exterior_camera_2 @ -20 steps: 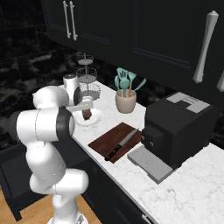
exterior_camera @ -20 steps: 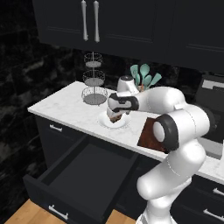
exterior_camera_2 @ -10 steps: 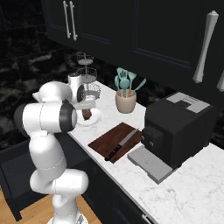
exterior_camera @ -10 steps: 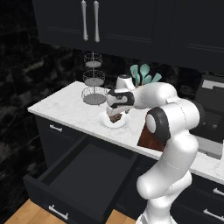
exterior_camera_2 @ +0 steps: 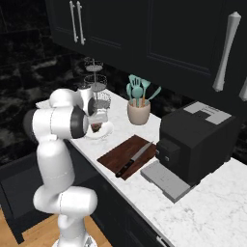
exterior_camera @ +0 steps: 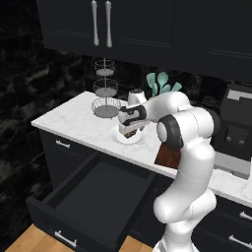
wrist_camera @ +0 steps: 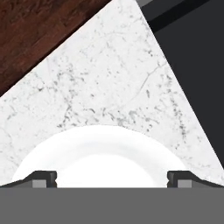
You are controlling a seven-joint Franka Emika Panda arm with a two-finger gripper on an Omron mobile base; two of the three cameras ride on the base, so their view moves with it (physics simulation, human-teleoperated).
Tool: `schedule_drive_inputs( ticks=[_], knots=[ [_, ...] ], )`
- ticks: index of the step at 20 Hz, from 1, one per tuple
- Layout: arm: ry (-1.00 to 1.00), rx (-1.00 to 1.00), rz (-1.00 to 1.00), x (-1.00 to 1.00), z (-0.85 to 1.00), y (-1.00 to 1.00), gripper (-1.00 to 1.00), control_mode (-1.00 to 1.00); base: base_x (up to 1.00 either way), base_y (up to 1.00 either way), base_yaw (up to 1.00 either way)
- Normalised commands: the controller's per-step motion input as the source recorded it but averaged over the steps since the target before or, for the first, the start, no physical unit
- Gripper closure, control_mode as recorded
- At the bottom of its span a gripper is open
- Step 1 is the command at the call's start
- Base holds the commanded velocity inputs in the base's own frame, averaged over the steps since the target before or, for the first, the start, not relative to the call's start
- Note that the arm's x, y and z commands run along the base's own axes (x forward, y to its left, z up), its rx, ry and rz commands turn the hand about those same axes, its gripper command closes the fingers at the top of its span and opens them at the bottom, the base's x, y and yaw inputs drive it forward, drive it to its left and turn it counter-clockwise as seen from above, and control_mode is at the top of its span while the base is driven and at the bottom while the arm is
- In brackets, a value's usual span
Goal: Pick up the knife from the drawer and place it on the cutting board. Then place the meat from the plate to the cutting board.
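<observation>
My gripper point(exterior_camera: 129, 130) hangs open just over the white plate point(exterior_camera: 116, 139), fingers pointing down. The reddish-brown meat point(exterior_camera: 130, 133) lies on the plate right under the hand, and it also shows as a dark chunk of meat point(exterior_camera_2: 97, 127) on the plate point(exterior_camera_2: 104, 131). In the hand view the gripper point(wrist_camera: 112, 179) stands wide over the bare plate point(wrist_camera: 109, 153), with a corner of the cutting board point(wrist_camera: 39, 30) at the upper left. The black-handled knife point(exterior_camera_2: 135, 158) lies along the cutting board point(exterior_camera_2: 118, 155). The drawer point(exterior_camera: 93, 194) stands pulled out below the counter.
A tiered wire basket stand point(exterior_camera: 105, 93) is behind the plate. A crock of teal utensils point(exterior_camera_2: 138, 111) sits by the wall. A black machine point(exterior_camera_2: 195, 142) with a grey tray point(exterior_camera_2: 164, 177) stands right of the board. Dark wall cabinets hang overhead.
The arm's upper links have swung back toward the wall while the hand stayed over the plate and sank slightly. The jaws remain open.
</observation>
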Motion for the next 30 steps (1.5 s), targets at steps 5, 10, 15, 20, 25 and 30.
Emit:
schedule_drive_inputs(
  ticks=[5,10,15,20,25,30],
  knots=[
    [0.00,-0.01,0.00,0.24,-0.13,0.00,-1.00,-1.00,0.00,0.00,0.00],
    [0.00,0.00,0.00,0.27,0.00,0.00,-1.00,-1.00,0.00,0.00,0.00],
    [0.01,0.00,0.00,0.39,0.00,0.00,-1.00,-1.00,0.00,0.00,0.00],
    [0.01,0.00,0.00,0.44,0.00,0.00,-1.00,-1.00,0.00,0.00,0.00],
    [0.04,0.00,0.00,0.21,-0.11,0.00,-1.00,-1.00,0.00,0.00,0.00],
    [0.10,0.00,0.00,-0.02,-0.19,0.00,-1.00,-1.00,0.00,0.00,0.00]
  ],
)
